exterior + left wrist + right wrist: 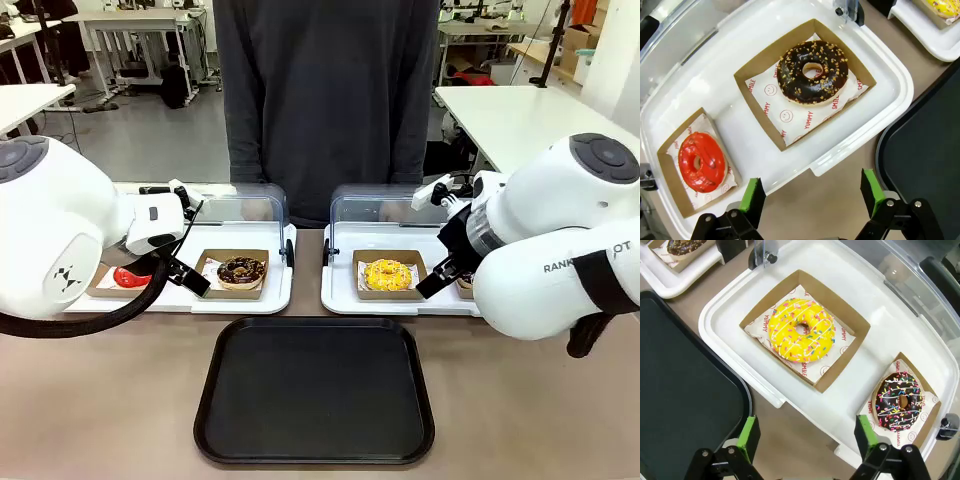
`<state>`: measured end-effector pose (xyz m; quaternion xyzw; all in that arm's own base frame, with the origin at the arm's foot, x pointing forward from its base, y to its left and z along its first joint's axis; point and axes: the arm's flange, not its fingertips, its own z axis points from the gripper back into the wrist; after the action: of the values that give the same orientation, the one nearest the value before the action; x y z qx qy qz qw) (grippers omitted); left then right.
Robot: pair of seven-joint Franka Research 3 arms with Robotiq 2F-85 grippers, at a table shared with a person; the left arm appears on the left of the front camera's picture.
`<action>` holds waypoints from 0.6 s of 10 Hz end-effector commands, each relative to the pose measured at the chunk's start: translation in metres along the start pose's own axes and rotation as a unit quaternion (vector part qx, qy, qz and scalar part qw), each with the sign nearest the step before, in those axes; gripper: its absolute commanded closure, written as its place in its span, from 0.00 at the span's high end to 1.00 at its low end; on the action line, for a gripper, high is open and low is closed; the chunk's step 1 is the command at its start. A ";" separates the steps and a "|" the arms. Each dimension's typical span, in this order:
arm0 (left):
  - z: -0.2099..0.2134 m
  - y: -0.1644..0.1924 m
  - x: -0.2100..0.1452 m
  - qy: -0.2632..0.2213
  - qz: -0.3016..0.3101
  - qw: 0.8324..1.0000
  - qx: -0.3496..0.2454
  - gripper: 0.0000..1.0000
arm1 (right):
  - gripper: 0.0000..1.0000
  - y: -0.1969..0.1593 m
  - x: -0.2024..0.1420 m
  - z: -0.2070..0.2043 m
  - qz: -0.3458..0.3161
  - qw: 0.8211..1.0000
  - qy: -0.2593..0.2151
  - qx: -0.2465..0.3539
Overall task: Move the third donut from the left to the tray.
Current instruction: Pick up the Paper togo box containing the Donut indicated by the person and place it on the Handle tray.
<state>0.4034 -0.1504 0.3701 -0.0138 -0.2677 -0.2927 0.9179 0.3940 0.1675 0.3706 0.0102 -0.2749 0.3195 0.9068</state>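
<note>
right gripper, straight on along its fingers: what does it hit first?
Probably the cardboard holder under the yellow donut, inside the white tray. Nothing lies between; depth unclear.

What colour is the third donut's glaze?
Bright yellow on the third donut from the left, clearest in the right wrist view.

Bright, even light; soft sheen on black tray point(315, 395)

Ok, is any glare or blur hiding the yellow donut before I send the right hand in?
Right wrist view: yellow donut sharp and evenly lit, soft sheen on the white tray, edges bowed by the wide lens. Front view: faint reflections on the clear lid, donut readable. Left wrist view: chocolate donut crisp, small highlights on its glaze.
</note>
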 end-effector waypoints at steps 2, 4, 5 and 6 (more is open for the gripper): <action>0.000 0.000 0.000 0.000 0.000 1.000 0.000 1.00 | 1.00 0.000 0.000 0.000 0.000 1.000 0.000 0.000; 0.000 0.000 0.000 0.000 0.000 1.000 0.000 1.00 | 1.00 0.000 0.000 0.000 0.000 1.000 0.000 0.000; 0.000 0.000 0.000 0.000 0.000 1.000 0.000 1.00 | 1.00 0.000 0.000 0.000 0.000 1.000 0.000 0.000; 0.000 0.000 0.000 0.000 0.000 1.000 0.000 1.00 | 1.00 0.000 0.000 0.000 0.000 1.000 0.000 0.000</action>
<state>0.4034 -0.1504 0.3701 -0.0139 -0.2677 -0.2926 0.9179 0.3940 0.1676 0.3705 0.0099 -0.2748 0.3199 0.9066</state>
